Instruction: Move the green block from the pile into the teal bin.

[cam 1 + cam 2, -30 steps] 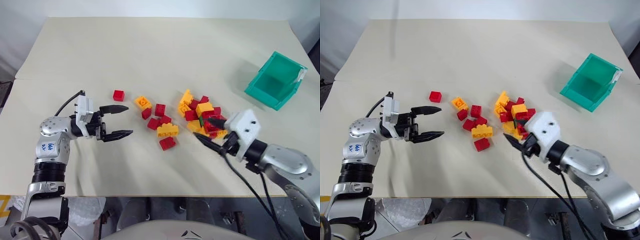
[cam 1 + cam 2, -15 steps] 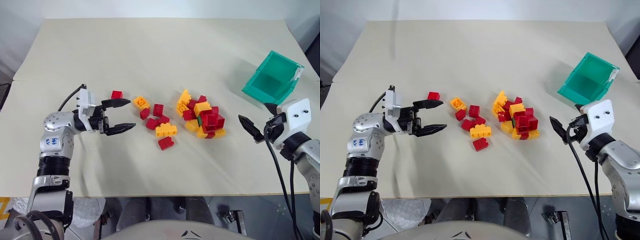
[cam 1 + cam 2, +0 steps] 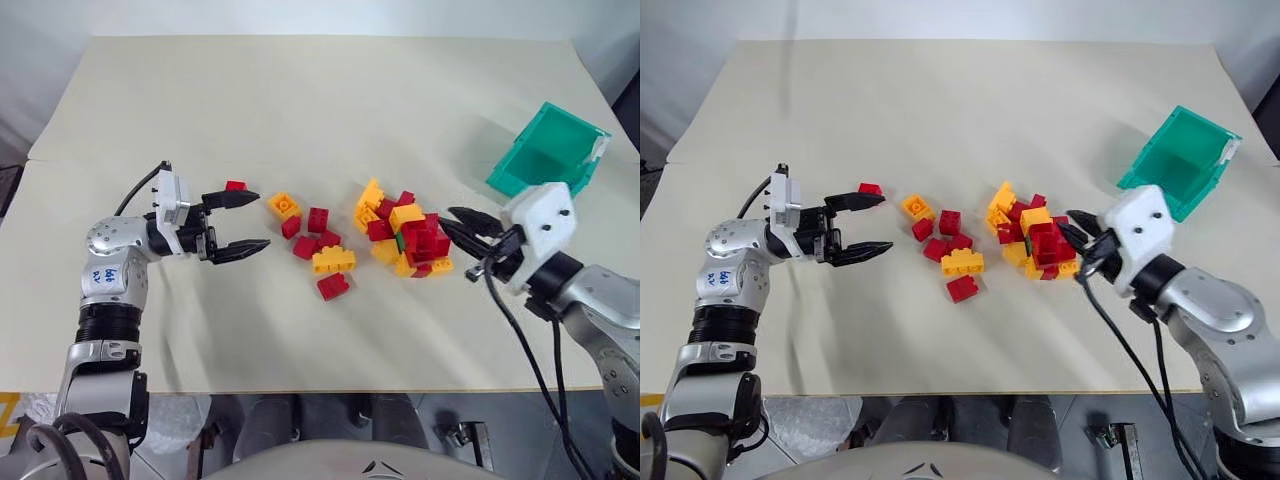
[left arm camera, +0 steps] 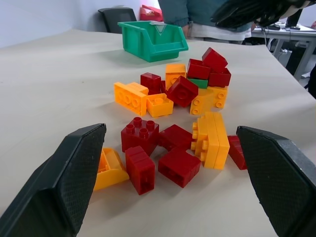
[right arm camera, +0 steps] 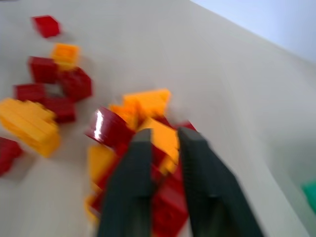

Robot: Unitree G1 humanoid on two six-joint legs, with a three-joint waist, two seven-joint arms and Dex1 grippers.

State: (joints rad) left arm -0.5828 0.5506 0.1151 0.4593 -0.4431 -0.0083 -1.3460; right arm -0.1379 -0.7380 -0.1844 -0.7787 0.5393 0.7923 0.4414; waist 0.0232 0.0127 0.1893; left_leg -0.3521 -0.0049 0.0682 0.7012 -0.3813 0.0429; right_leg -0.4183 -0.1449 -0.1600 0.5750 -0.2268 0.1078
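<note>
Right gripper (image 3: 458, 236): fingers were closed on nothing, tips at the pile's bin-side edge.
Left gripper (image 3: 243, 222): held open, well apart from the heap.
Green block (image 4: 200, 83): wedged in the pile (image 3: 404, 238) under red bricks.
Teal bin (image 3: 548, 155): nothing was seen inside.
Progress: nothing moved yet; grasp and carry were left.
Change: half a second earlier the right gripper was drawn back, open; it had been returned.

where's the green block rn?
Green block sits in the pile mid-table, wedged low between red and yellow-orange bricks. The teal bin stands off to the right.
</note>
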